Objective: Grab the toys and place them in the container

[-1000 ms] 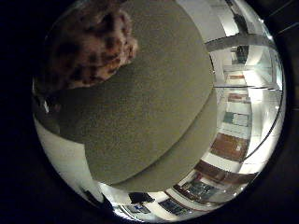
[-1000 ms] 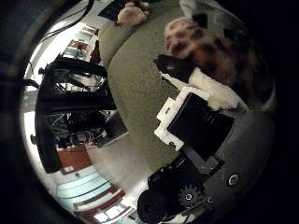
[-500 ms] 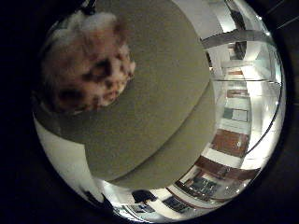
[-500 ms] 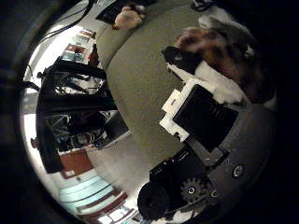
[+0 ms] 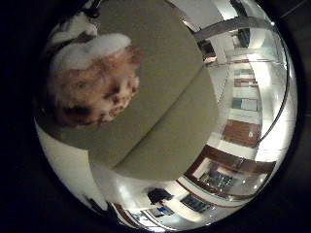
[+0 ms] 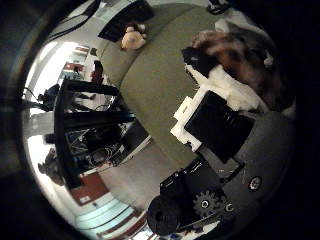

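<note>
The hand [image 6: 220,125] has its white and black fingers [image 6: 200,62] curled round a spotted plush toy [image 5: 92,87], gripping it close against the palm. In the little finger side view the toy fills the upper left of the frame, brown and tan with dark patches and a pale top, held above the olive-green table [image 5: 165,97]. In the thumb side view the same toy shows at the upper right, partly hidden behind the fingers and blurred, so its shape is hard to make out.

A second toy [image 6: 133,37], small and light brown, lies on the green table near its far edge, at the top centre of the thumb side view, well apart from the hand. Just beside it is a flat black thing [image 6: 125,17], which may be the container, though the view is too poor to be sure. A dark metal rack [image 6: 85,130] stands on the floor at the left of that view, beside the table.
</note>
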